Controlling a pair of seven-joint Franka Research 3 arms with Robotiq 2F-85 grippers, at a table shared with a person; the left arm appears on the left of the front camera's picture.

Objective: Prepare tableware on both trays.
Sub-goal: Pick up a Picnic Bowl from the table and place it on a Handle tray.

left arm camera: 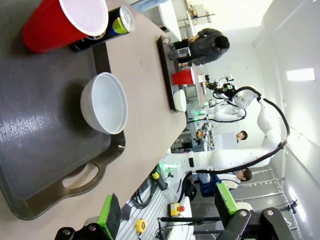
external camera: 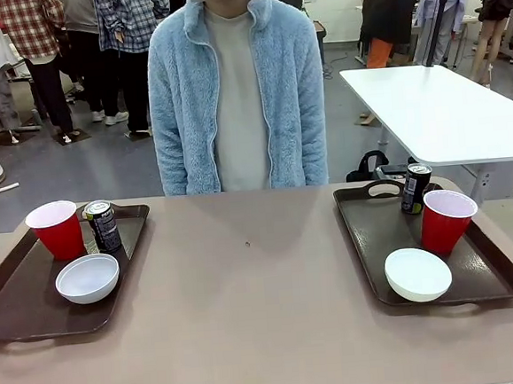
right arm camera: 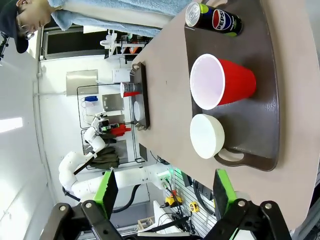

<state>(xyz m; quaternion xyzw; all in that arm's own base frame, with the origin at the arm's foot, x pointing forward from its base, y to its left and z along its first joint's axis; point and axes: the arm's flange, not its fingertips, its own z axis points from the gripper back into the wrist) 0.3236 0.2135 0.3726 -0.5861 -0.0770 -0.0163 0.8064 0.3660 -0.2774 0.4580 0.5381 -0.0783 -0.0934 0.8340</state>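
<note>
A tan table (external camera: 257, 316) held two brown trays, the left tray (external camera: 25, 304) and the right tray (external camera: 489, 267), each carrying a red cup (external camera: 57, 229), a can (external camera: 103, 225) and a white bowl (external camera: 87, 278). A person in a blue fleece (external camera: 236, 96) stood behind. The left gripper (left arm camera: 170, 212) and the right gripper (right arm camera: 165, 192) hung spread apart, empty, their fingertips in full view.

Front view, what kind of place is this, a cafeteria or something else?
Likely a robotics lab staged as a dining setup: another white robot arm in the background, folding white table, onlookers, and two trays laid alike.
</note>
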